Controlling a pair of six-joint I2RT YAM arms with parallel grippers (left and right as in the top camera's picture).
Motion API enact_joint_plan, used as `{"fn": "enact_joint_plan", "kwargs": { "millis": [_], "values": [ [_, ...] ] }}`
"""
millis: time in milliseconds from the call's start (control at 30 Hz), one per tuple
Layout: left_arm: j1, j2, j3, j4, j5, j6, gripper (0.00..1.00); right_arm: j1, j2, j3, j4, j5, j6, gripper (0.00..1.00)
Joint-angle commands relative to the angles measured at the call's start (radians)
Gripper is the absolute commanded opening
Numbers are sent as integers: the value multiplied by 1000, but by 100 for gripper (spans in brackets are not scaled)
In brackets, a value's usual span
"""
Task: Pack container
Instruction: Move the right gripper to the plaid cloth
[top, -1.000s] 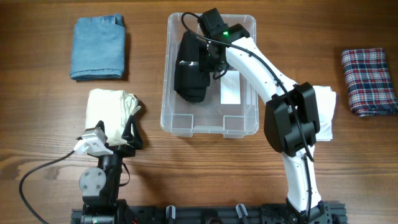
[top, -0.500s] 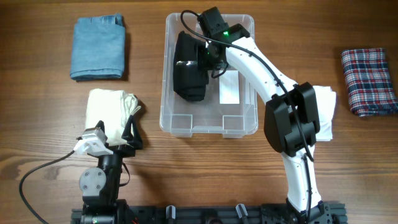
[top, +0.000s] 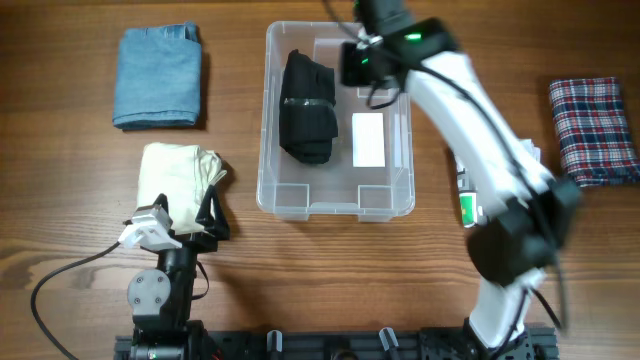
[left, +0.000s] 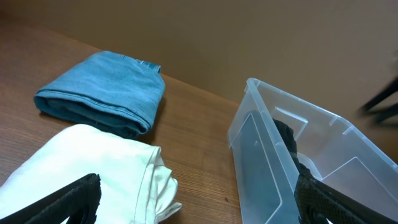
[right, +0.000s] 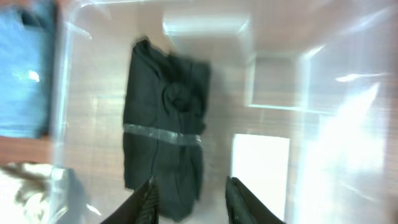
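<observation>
The clear container (top: 338, 207) stands at the table's middle, with a white label (top: 368, 139) on its base. A folded black garment (top: 305, 105) lies in its left half. My right gripper (top: 354, 64) hovers above the container's far part, open and empty. In the right wrist view its fingers (right: 193, 202) spread above the black garment (right: 165, 134) and the label (right: 261, 168). My left gripper (top: 205, 220) is open and empty at the near edge of a cream cloth (top: 175, 172). The left wrist view shows the left gripper (left: 199, 208), the cream cloth (left: 81, 168) and the container (left: 273, 155).
A folded blue cloth (top: 158, 75) lies at the far left and also shows in the left wrist view (left: 106, 87). A folded plaid cloth (top: 595, 130) lies at the far right. A white cloth (top: 533, 153) is mostly hidden under the right arm.
My right gripper has let go of the black garment and risen up and to the right. The garment now lies in the container. The left arm has not moved.
</observation>
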Motion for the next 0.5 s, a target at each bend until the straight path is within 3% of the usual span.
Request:
{"fn": "enact_joint_plan", "kwargs": {
  "millis": [0,100,167,333,467],
  "values": [
    [6,-2,-5,-3,11,20,100,-47,-231,11,-116,182,-27,40],
    [6,-2,-5,-3,11,20,100,-100,-322,11,-238,253,-27,45],
    [6,-2,-5,-3,11,20,100,-152,-372,11,-315,290,-29,67],
    [6,-2,-5,-3,11,20,100,-307,-433,11,-467,293,-52,100],
    [6,-2,-5,-3,11,20,100,-462,-429,4,-495,319,-52,100]
  ]
}}
